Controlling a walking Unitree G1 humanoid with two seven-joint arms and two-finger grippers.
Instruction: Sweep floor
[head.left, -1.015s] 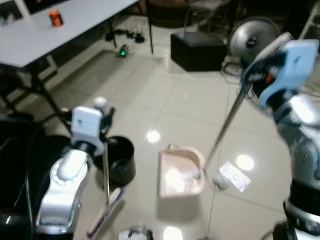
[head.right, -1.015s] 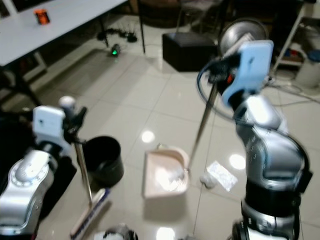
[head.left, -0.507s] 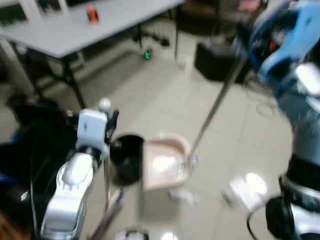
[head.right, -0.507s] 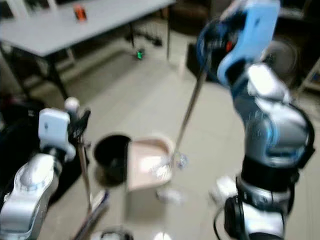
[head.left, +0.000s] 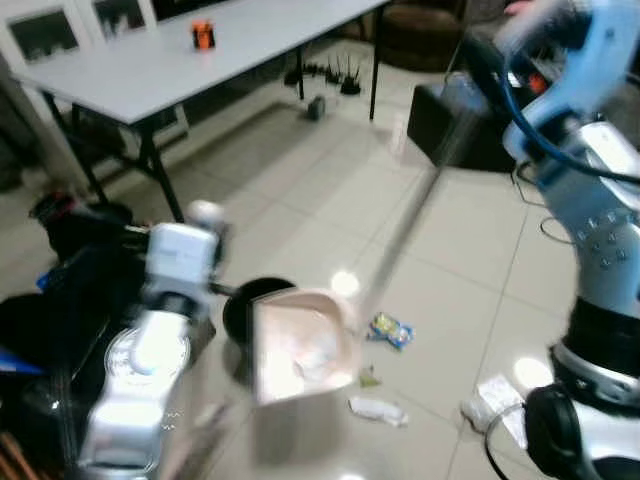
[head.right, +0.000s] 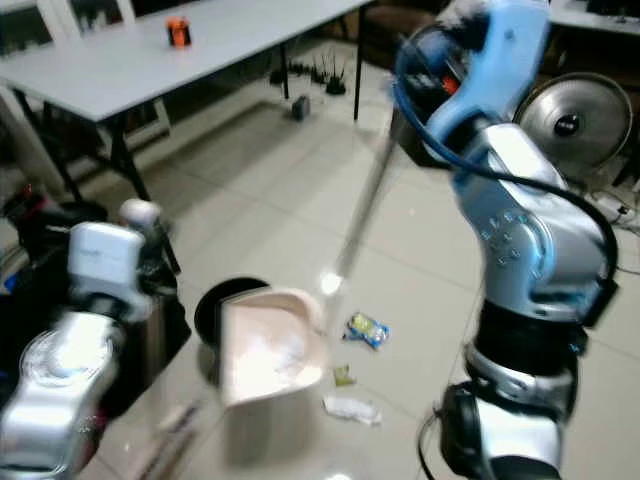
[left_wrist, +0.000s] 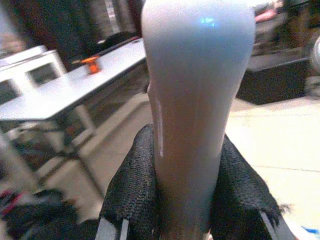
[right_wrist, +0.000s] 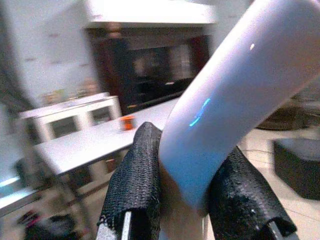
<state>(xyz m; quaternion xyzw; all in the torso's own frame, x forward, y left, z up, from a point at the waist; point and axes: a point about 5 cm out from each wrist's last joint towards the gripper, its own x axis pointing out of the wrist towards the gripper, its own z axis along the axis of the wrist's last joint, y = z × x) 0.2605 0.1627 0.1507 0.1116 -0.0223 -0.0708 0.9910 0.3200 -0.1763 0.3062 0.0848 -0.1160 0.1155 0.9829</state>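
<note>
No legible text, label, brand, number or sign on any surface; views are blurred.

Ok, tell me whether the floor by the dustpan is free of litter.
No: a yellow-blue wrapper and a white scrap lie on the tiles beside the dustpan.
</note>
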